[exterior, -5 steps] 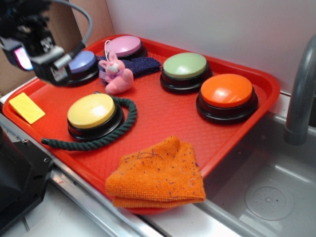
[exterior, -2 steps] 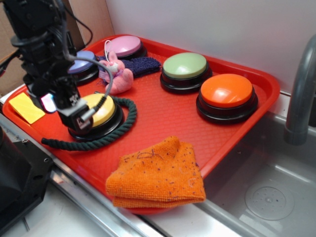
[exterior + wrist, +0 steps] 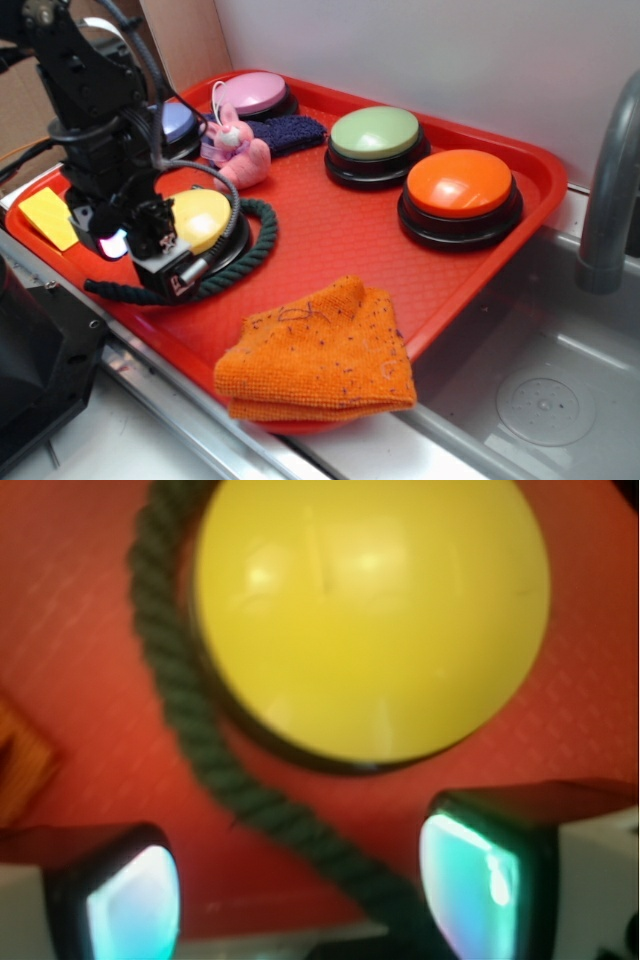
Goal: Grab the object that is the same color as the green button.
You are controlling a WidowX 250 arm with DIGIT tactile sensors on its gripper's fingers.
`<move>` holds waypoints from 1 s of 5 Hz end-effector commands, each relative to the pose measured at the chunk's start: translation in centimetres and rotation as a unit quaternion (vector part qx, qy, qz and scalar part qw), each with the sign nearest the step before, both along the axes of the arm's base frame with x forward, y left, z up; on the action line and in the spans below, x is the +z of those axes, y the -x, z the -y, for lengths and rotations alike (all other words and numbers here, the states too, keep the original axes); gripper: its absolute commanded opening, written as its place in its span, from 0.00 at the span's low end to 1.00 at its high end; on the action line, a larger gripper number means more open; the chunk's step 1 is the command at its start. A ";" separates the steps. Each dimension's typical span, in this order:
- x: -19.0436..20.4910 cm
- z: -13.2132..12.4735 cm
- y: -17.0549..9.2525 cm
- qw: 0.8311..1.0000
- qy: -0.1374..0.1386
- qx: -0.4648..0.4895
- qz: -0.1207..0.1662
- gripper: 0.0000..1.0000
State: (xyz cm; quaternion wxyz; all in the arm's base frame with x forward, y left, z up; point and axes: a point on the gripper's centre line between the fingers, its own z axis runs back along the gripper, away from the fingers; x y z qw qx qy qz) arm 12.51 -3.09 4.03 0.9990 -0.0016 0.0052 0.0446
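Five dome buttons sit on the red tray (image 3: 520, 165), and the green button (image 3: 375, 133) at the far side sets the colour to match. That colour belongs to the dark green rope (image 3: 255, 245), which curls round the right side of the yellow button (image 3: 203, 218) and runs off along the near left edge of the tray.

Over that near stretch hangs the hand (image 3: 150, 262), low above the tray and pointed down. From the wrist view its two fingers (image 3: 135, 900) stand apart, one to each side, with the rope (image 3: 270, 815) passing between them toward the bottom of the picture. So the hand is open and grips nothing yet.

Straddling looks deliberate: the rope is thin and lies flat, so a finger on each side lets the hand close across its width. Picking this stretch also makes sense, since here the rope bends away from the yellow button (image 3: 370, 620), leaving room for the fingers. A descent to the tray, then a close, seems the step in hand. One finger landing on the rope itself looks the chief risk.
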 end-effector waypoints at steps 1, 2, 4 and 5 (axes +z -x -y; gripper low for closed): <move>-1.9 0.2 -0.7 0.999 0.038 -0.026 0.013 1.00; -2.7 0.8 -0.7 0.998 0.054 -0.035 0.014 1.00; -2.9 1.0 -0.8 0.998 0.042 -0.035 0.010 0.00; -2.5 1.0 -1.0 0.999 0.035 -0.035 0.010 0.00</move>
